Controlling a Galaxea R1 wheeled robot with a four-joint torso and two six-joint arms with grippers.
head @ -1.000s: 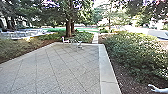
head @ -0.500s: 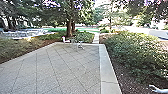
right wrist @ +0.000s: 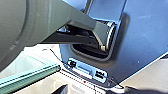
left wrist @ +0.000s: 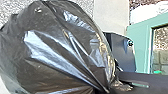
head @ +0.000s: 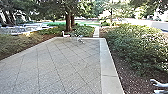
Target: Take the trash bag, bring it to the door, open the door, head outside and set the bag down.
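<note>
The black plastic trash bag (left wrist: pixel 57 47) is outdoors at the left pincer (left wrist: pixel 108 89), which is clamped on its gathered neck; the left arm is the nearer. The bag's long axis runs from that neck out through the swollen body, so the neck points into the pincer and the bulk away from it. Whether its base touches ground I cannot tell. Beyond lie speckled paving (left wrist: pixel 15 6) and a green frame (left wrist: pixel 142 35). The right pincer's state I cannot tell.
</note>
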